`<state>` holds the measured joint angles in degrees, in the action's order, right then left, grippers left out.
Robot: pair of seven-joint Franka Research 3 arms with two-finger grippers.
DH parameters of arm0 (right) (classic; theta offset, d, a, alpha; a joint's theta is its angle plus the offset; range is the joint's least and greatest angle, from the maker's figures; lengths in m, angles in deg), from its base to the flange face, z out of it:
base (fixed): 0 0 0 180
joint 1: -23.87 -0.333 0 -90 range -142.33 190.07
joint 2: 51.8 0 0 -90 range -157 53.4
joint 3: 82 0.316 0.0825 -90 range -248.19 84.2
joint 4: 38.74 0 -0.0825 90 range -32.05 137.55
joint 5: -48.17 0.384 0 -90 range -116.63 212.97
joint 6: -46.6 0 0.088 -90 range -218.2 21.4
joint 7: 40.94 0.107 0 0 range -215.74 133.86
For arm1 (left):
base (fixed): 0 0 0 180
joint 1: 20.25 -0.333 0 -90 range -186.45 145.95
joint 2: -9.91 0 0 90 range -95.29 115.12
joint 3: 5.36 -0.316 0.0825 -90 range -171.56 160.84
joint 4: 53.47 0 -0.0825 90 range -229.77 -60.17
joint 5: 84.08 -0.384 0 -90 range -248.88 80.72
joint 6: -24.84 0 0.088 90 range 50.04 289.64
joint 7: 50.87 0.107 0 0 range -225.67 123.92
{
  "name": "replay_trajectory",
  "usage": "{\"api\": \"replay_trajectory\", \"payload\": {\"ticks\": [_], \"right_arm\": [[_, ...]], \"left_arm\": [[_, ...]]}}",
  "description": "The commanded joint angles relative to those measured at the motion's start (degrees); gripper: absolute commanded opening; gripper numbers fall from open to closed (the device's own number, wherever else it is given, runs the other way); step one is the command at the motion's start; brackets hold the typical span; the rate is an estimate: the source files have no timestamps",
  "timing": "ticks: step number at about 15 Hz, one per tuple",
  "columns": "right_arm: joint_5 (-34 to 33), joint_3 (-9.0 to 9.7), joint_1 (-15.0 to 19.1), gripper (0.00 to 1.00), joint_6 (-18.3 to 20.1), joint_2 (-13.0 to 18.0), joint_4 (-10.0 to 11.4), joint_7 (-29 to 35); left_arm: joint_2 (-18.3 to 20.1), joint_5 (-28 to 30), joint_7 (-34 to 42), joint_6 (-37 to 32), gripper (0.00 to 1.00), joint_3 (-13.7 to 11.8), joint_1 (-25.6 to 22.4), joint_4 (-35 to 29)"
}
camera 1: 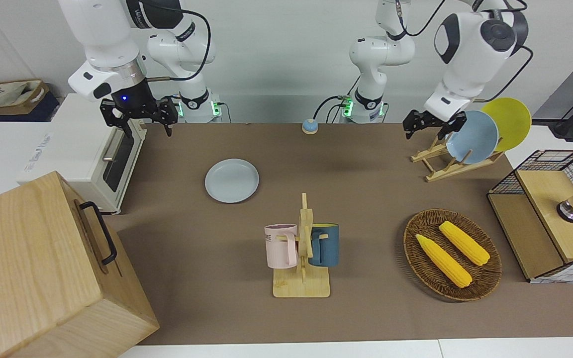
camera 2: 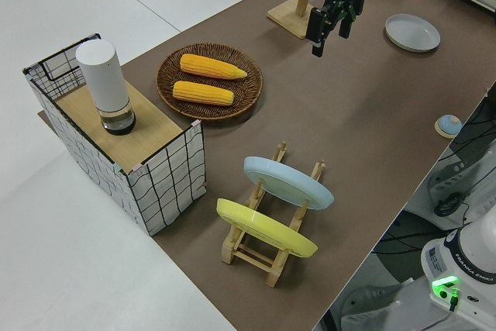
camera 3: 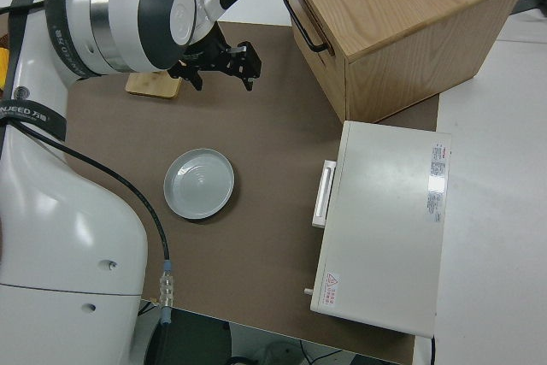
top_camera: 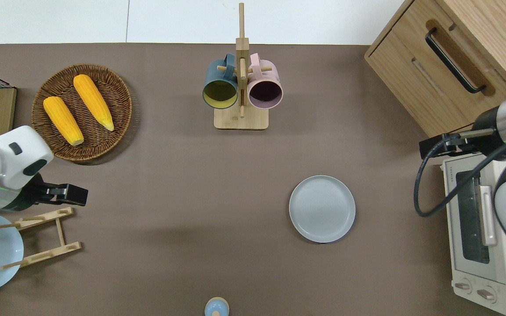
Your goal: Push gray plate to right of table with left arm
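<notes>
1. Small round blue-topped bell (camera 1: pixel 309 126): on the long brown-matted table (camera 1: pixel 366 199), at the edge nearest my bases, about midway between them.

2. Slatted wooden dish rack (camera 1: pixel 445 166): toward my left arm's end. It holds a sky-blue plate (camera 1: pixel 475 136) and a yellow plate (camera 1: pixel 510 122), both leaning on edge.

3. My left gripper (camera 2: pixel 329 39): up in the air, over bare mat between the farther end of the dish rack and the wicker basket. The forearm comes down from a high, bent elbow. The hand tilts downward and toward my right arm's end. The fingers (camera 2: pixel 317 43) are spread wide and hold nothing.

4. My right gripper (camera 1: pixel 147 130): parked, with its fingers also spread wide and empty.

5. White toaster oven (camera 1: pixel 92 159): at my right arm's end of the table.

6. Round, shallow blue-gray plate (camera 1: pixel 232 180): flat on the mat toward my right arm's end, beside the toaster oven but apart from it. It is well apart from both of my grippers.

7. Wooden mug stand (camera 1: pixel 302 268): farther from me than the gray plate. A pink mug (camera 1: pixel 281 246) and a dark blue mug (camera 1: pixel 325 244) hang from its pegs.

8. Round brown wicker basket (camera 1: pixel 485 283): toward my left arm's end, holding two yellow corn cobs (camera 1: pixel 444 261) side by side.

9. Light wooden drawer box with a black handle (camera 1: pixel 43 268): at the farthest corner of my right arm's end.
</notes>
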<state>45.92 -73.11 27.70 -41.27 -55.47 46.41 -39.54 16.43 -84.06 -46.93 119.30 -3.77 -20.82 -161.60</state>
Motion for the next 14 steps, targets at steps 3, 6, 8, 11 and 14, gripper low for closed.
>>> {"api": "replay_trajectory", "payload": {"ticks": [3, 6, 8, 11, 14], "right_arm": [[0.4, -0.01, 0.04, 0.983, 0.6, 0.33, -0.08, 0.18], [0.4, -0.01, 0.04, 0.983, 0.6, 0.33, -0.08, 0.18], [0.4, -0.01, 0.04, 0.983, 0.6, 0.33, -0.08, 0.18], [0.4, -0.01, 0.04, 0.983, 0.6, 0.33, -0.08, 0.18], [0.4, -0.01, 0.04, 0.983, 0.6, 0.33, -0.16, 0.18]], "left_arm": [[1.22, -2.04, 4.66, -3.23, 0.99, -2.21, -0.4, 3.44], [1.22, -2.05, 4.58, -3.23, 0.99, -2.39, -0.4, 4.23], [1.22, -2.05, 4.58, -3.14, 0.99, -2.39, -0.4, 4.85], [1.14, -2.05, 4.66, -2.79, 0.99, -2.12, -0.31, 7.13], [1.14, -2.05, 4.93, -2.7, 0.99, -2.03, -0.22, 7.23]]}}
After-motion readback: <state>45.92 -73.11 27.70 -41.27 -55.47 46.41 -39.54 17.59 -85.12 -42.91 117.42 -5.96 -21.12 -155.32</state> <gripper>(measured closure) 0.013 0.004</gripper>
